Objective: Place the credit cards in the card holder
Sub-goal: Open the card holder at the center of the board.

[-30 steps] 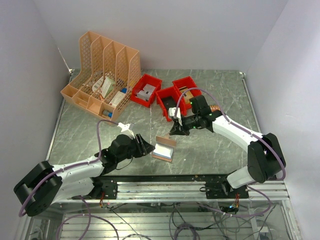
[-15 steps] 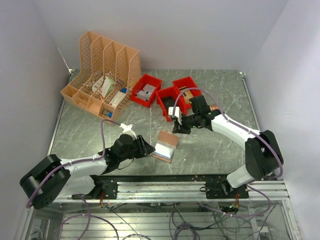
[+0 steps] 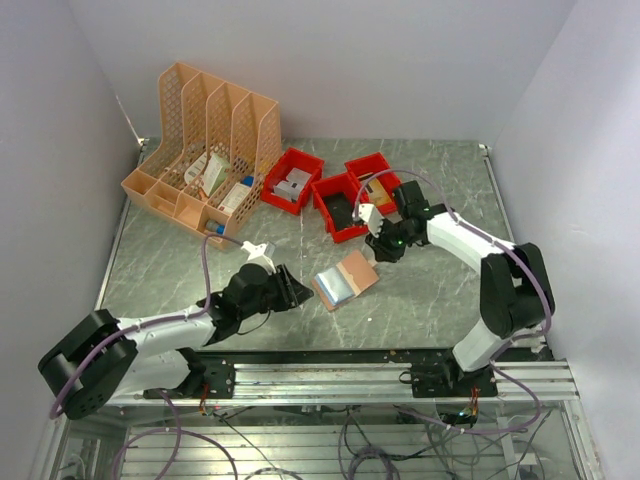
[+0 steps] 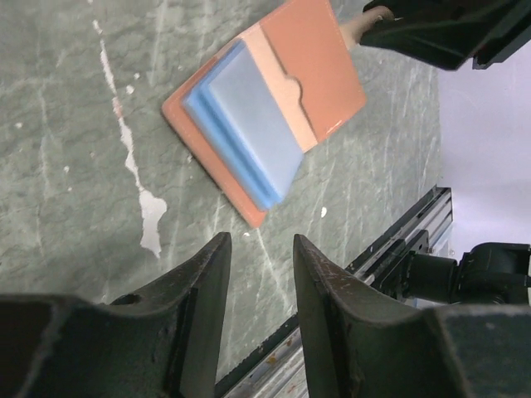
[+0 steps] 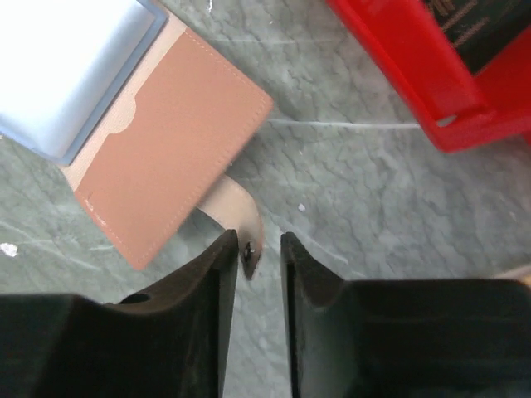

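Card holder (image 3: pixel 352 274) lies flat on the table (image 3: pixel 180 270), between the two claws. Left claw (image 3: pixel 297 292) sits just beside it, half wide, holding nothing. Blue-edged clear plastic sleeves show in the open holder. Right claw (image 5: pixel 255 245) is narrow, around the strap tip (image 5: pixel 236 203), which looks loose. I think the cards still need to go into the sleeves, while one claw stops the holder sliding.
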Action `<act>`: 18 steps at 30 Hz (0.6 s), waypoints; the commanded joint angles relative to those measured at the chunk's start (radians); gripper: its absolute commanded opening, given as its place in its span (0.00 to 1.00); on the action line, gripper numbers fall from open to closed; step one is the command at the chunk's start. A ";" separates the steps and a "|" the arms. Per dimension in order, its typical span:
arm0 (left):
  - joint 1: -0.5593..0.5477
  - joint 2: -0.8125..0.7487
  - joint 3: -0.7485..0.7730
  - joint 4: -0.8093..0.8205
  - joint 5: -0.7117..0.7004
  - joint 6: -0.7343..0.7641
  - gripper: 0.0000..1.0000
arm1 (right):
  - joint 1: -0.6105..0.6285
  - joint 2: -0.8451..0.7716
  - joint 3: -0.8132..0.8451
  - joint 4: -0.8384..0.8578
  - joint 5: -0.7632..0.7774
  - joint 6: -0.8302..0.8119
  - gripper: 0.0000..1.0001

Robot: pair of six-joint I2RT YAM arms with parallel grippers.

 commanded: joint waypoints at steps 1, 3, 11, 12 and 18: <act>-0.004 0.006 0.051 0.042 0.031 0.019 0.44 | -0.041 -0.133 0.030 -0.017 -0.053 0.024 0.33; -0.003 0.019 0.053 0.072 0.046 0.008 0.43 | -0.055 -0.168 0.050 -0.036 -0.155 0.005 0.36; -0.007 0.134 0.072 0.142 0.063 -0.018 0.41 | 0.032 -0.177 0.036 -0.086 -0.499 -0.053 0.33; -0.008 0.153 0.077 0.156 0.068 -0.019 0.41 | 0.062 -0.161 0.033 -0.081 -0.487 -0.043 0.31; -0.026 0.235 0.134 0.182 0.072 -0.010 0.41 | 0.140 -0.011 0.048 -0.035 -0.331 0.074 0.05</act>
